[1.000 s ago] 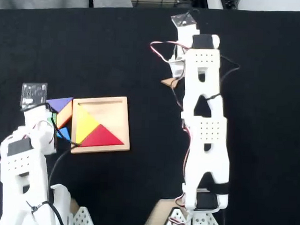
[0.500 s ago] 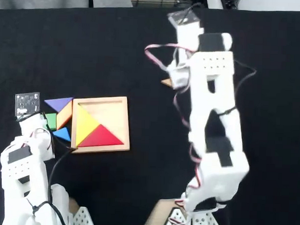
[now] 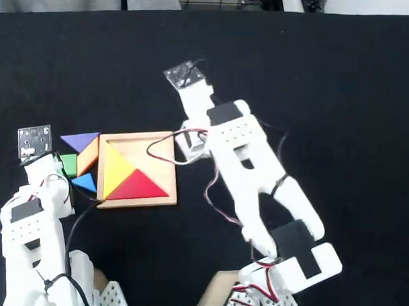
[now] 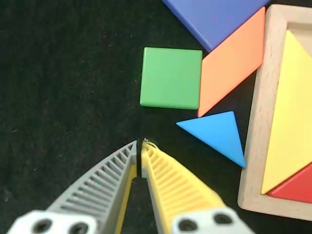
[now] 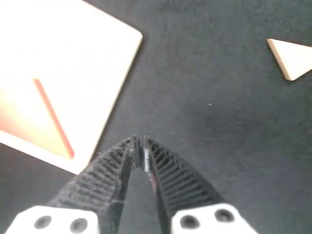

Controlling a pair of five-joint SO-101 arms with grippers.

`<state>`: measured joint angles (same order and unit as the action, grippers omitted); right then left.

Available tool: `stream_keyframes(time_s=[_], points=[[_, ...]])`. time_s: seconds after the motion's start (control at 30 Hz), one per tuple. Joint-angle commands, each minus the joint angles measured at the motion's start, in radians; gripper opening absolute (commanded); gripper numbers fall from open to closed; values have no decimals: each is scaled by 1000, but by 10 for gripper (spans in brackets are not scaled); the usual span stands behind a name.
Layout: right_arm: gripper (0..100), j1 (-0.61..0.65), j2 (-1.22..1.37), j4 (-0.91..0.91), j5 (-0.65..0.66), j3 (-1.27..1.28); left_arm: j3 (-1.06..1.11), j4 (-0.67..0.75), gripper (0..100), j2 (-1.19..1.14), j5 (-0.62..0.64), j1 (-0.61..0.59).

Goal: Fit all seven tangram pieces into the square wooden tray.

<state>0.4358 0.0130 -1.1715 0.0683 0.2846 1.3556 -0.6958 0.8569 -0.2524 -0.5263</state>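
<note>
Yellow and grey left gripper [image 4: 140, 146]: clenched tip to tip, low over black cloth [image 4: 63, 97]. Just beyond the tips are a blue triangle [image 4: 217, 136] and a green square [image 4: 170, 78]. An orange parallelogram [image 4: 231, 63] lies beside the wooden tray [image 4: 256, 146], outside it. Yellow triangle [image 4: 290, 122] and red triangle [image 4: 292, 187] are seated inside. Black right gripper [image 5: 141, 142]: clenched too, near the tray's corner. A pale triangle [image 5: 291, 58] lies well apart on the cloth.

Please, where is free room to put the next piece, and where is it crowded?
Free: the tray's far-right half, bordered by yellow triangle, red triangle and rim. Crowded: left of the tray, where purple triangle, orange parallelogram, green square and blue triangle lie close together.
</note>
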Motion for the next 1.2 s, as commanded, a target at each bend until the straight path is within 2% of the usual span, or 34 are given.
stream_keyframes(time_s=[0.0, 0.17, 0.27, 0.47, 0.63, 0.8, 0.97, 1.17], points=[[129, 57, 84, -20, -104, -102, -16, 17, 30, 17, 8, -5], [156, 163, 300, -129, -255, -302, -16, 17, 30, 17, 8, -5], [158, 186, 409, -166, -327, -406, -16, 17, 30, 17, 8, -5], [155, 190, 564, -166, -353, -533, -16, 17, 30, 17, 8, -5], [147, 140, 610, -170, -353, -578, -16, 18, 30, 17, 8, -5], [8, 91, 618, -169, -347, -576, -16, 18, 30, 17, 8, -5], [21, 38, 615, -163, -347, -535, -16, 18, 30, 17, 8, -5], [21, -80, 611, -166, -345, -498, -16, 18, 30, 17, 8, -5]])
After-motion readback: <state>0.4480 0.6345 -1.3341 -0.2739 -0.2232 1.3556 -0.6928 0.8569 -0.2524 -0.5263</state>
